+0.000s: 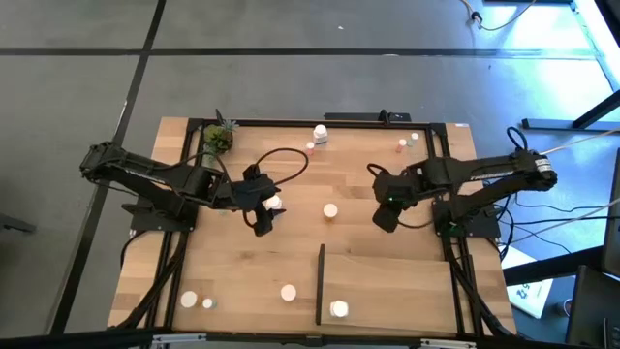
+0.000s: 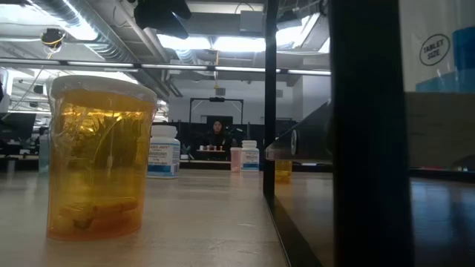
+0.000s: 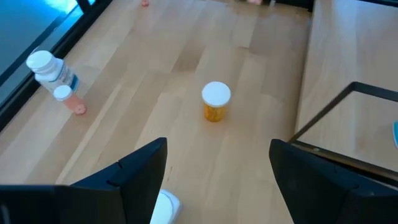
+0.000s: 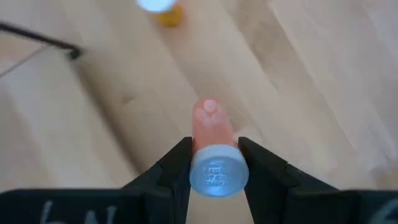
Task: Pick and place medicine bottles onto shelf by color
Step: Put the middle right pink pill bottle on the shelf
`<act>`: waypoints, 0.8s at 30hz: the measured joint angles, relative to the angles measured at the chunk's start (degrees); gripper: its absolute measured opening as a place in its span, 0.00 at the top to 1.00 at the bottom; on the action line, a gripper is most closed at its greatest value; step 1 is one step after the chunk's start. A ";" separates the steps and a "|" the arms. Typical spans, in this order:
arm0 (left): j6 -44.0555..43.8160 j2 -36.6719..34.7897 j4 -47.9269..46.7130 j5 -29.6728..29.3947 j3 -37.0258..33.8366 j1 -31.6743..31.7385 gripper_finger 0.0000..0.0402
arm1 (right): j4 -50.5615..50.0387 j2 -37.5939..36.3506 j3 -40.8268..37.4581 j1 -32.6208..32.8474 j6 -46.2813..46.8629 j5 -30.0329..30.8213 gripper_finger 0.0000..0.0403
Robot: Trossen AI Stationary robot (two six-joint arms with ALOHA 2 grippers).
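1. Pinched between the right hand (image 4: 214,163) fingers is a slim pink plastic bottle with a pale blue cap (image 4: 213,149), held above the wooden counter (image 4: 311,81)
2. Carry it level to the light-wood shelf (image 1: 387,281), just beside that hand
3. Left hand (image 3: 217,180), spread, waits near an amber white-capped bottle (image 3: 216,101)

The wooden table (image 1: 242,262) carries scattered medicine bottles (image 1: 330,210), a potted plant (image 1: 219,138), and the shelf (image 1: 387,281) holding 1 bottle (image 1: 339,309).
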 joint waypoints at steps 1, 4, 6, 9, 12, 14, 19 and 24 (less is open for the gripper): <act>0.00 0.00 0.02 0.00 0.00 -0.20 0.31 | -0.04 0.00 0.56 1.09 0.02 0.01 0.70; 0.00 0.00 0.02 0.00 0.00 -0.91 0.31 | -0.18 0.25 1.57 4.23 0.13 -0.01 0.70; 0.00 0.00 0.01 -0.02 0.00 -1.45 0.31 | -0.20 0.93 2.25 6.29 0.29 -0.17 0.70; -0.02 0.02 0.02 0.00 0.00 -2.22 0.31 | 0.11 2.49 3.63 9.39 -0.04 -0.72 0.70; -0.05 0.00 0.02 0.00 0.00 -2.83 0.31 | 0.29 4.40 5.70 12.44 -1.52 -1.36 0.70; -0.05 0.02 0.02 0.00 0.00 -2.96 0.31 | 0.29 5.79 7.61 14.49 -2.00 -1.38 0.70; -0.03 0.02 0.02 0.05 0.00 -2.96 0.31 | -0.70 9.31 13.85 18.58 -1.48 -1.50 0.70; 1.39 0.02 0.07 0.72 0.00 -5.36 0.31 | -1.58 14.15 20.21 21.58 0.22 -1.52 0.70</act>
